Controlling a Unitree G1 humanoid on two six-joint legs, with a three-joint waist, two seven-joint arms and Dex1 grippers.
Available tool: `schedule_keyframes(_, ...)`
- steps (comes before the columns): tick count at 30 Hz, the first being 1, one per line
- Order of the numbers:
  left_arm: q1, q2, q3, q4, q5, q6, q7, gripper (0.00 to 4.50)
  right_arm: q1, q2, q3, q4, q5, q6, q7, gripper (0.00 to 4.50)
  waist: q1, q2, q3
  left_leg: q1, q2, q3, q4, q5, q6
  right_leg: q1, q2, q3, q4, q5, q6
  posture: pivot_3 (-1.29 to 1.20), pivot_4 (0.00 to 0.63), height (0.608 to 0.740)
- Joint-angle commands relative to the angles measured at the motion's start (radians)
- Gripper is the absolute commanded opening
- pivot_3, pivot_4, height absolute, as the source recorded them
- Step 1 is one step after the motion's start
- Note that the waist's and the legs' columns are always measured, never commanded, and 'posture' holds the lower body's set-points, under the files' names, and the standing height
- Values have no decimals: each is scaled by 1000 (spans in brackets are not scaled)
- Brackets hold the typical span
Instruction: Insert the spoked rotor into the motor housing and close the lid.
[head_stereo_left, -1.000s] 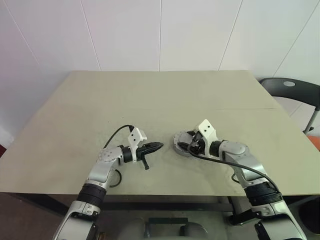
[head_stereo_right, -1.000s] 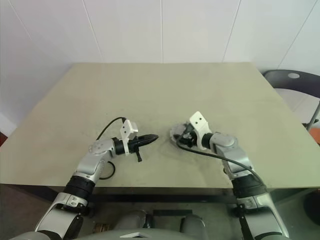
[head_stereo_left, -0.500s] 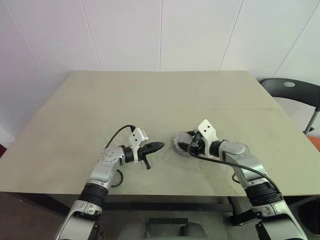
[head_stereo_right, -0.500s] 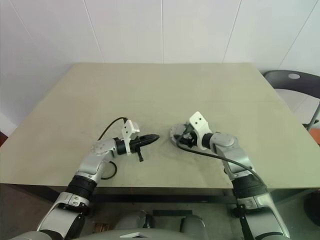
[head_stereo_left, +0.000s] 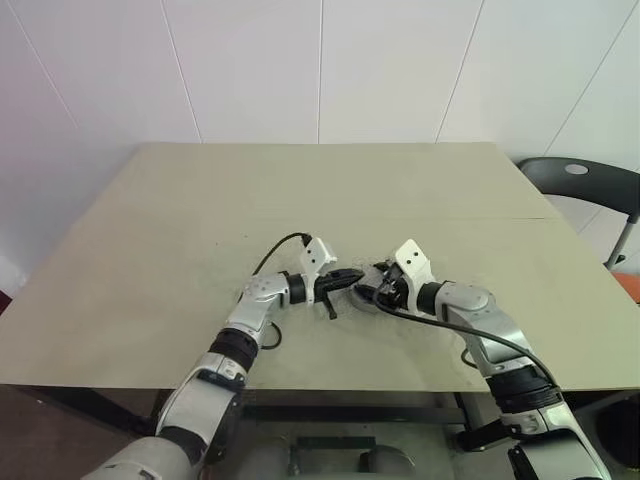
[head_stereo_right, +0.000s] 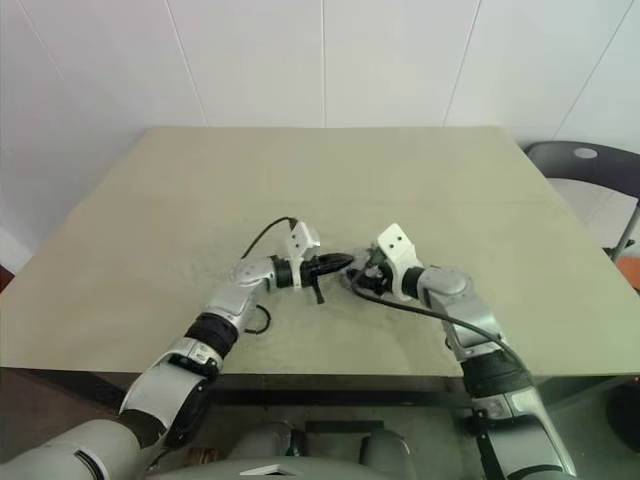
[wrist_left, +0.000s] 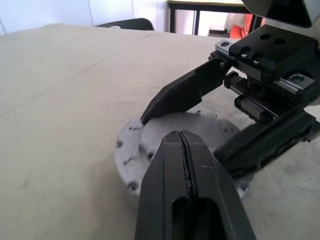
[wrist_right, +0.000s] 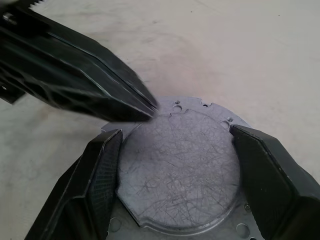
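The motor housing (wrist_right: 175, 165) is a round grey puck with a holed flange, lying flat on the table near its front middle (head_stereo_left: 366, 296). Its top is a flat, scratched grey plate; I cannot tell whether that plate is the lid. The spoked rotor is hidden. My right gripper (wrist_right: 175, 131) spans the raised plate with one finger against each side. My left gripper (wrist_left: 180, 136) is shut with nothing in it, lying level, its tip (wrist_right: 151, 107) at the plate's rim beside a right finger (wrist_right: 100, 170).
The beige table (head_stereo_left: 320, 190) has a seam running across its right half. A dark chair (head_stereo_left: 580, 180) stands off the table's right edge. A black cable (head_stereo_left: 275, 250) loops from my left wrist over the tabletop.
My left arm has swung to the right, bringing its shut gripper from open tabletop up to the housing's rim. The right gripper and the housing have stayed put.
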Motion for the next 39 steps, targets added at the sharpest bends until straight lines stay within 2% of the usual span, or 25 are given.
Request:
schedule_keyframes(1,-62,-14,-17,83,72,-108,71,0,47,14,49,26,-29,59,-10,3075,-1,0,0,0,0,0,0,0,0,0,0,0,0,0,0,0,0,740)
schedule_keyframes(8,-68,-10,-100,153,178,-148,19,0,48,27,33,11,-16,63,-23,3075,-2,-3,-3,0,0,-1,-1,0,0,0,0,-1,0,0,1,0,0,740)
schedule_keyframes(11,-59,-19,-86,151,161,-143,2,0,39,34,3,10,-4,62,-37,3075,-2,-5,-7,0,0,-1,-2,0,0,0,0,-1,-1,0,1,0,0,740)
schedule_keyframes(14,-57,-22,-74,146,150,-134,-5,0,31,32,-15,13,-1,60,-36,4077,-2,-6,-7,0,0,-1,-1,0,0,0,0,-1,-1,0,1,0,0,740)
schedule_keyframes(16,-55,-21,-71,144,148,-132,-9,0,25,33,-30,18,7,66,-31,4460,-2,-6,-7,0,0,-1,-1,0,0,0,0,-1,-1,0,1,0,0,740)
schedule_keyframes(25,-54,-10,-37,134,131,-146,13,0,56,-11,-19,-52,52,38,110,4460,0,-6,-7,-1,0,-1,-1,0,0,-1,0,-1,-1,0,1,0,0,740)
schedule_keyframes(39,-17,-4,-32,109,131,-145,4,0,16,-29,-98,37,47,-37,82,4460,0,-6,-7,-1,0,-1,-1,0,0,-1,0,-1,-1,0,1,0,0,740)
